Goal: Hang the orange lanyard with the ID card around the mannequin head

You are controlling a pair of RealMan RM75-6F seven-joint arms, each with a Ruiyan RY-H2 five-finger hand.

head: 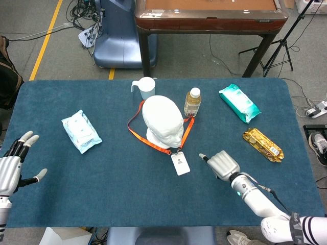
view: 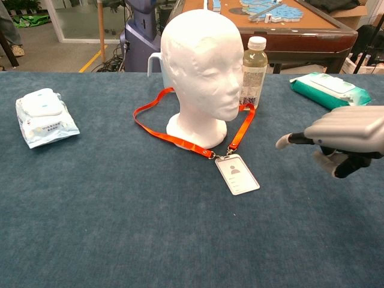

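Your right hand [head: 223, 164] hovers near the ID card [head: 180, 164], fingers apart, holding nothing. Left hand [head: 11, 165] spread open at the table's [head: 127, 194] edge. Orange lanyard [head: 134, 130] lies looped round the mannequin head's [head: 163, 121] base.

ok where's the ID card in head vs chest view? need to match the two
Head view: the ID card lies flat just below centre, in front of the mannequin head, left of the right hand.
Chest view: the card lies slightly right of centre, below the foam chin, clipped to the orange lanyard.
Shared landmark: the drink bottle beside the mannequin head.
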